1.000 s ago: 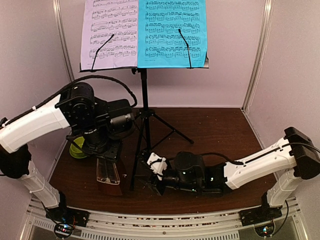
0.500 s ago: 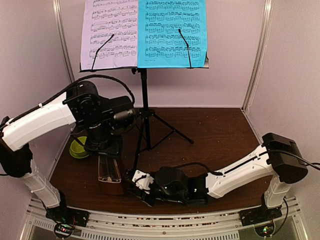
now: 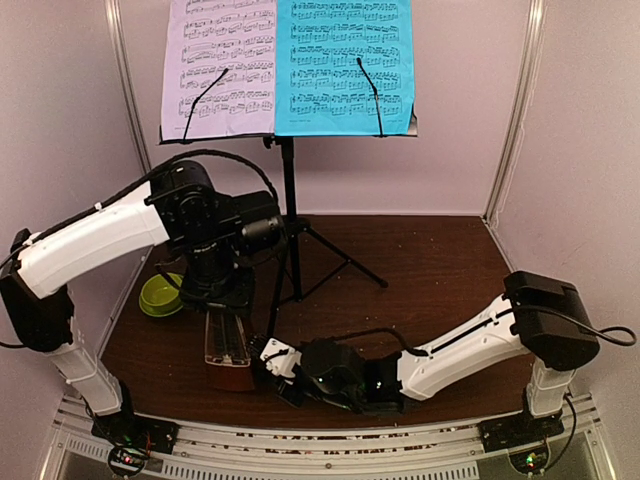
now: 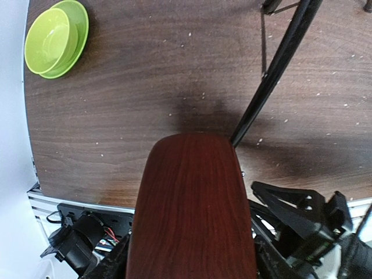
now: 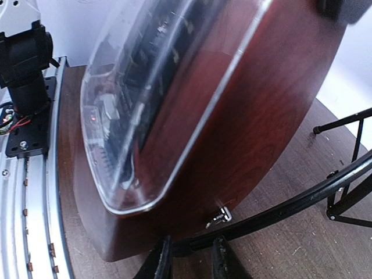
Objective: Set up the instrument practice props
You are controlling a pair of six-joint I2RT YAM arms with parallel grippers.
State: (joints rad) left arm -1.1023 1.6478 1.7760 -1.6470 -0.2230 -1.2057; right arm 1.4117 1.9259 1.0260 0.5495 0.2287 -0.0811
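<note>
Jaws of the left gripper (image 3: 226, 300) clasp from above the small reddish-brown pyramid metronome (image 3: 228, 355) with clear cover, at the dark wooden table's (image 3: 430, 260) near edge, while the right gripper's (image 5: 190, 263) jaws are parted just short of the small metal winding key on the metronome's side.

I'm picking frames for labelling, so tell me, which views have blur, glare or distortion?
Top external: sharp and evenly lit, though the lens bows the wall post. Left wrist: crisp table, a dark shadow beyond the metronome. Right wrist: close-up blur, pale glare streaks on the clear cover.
</note>
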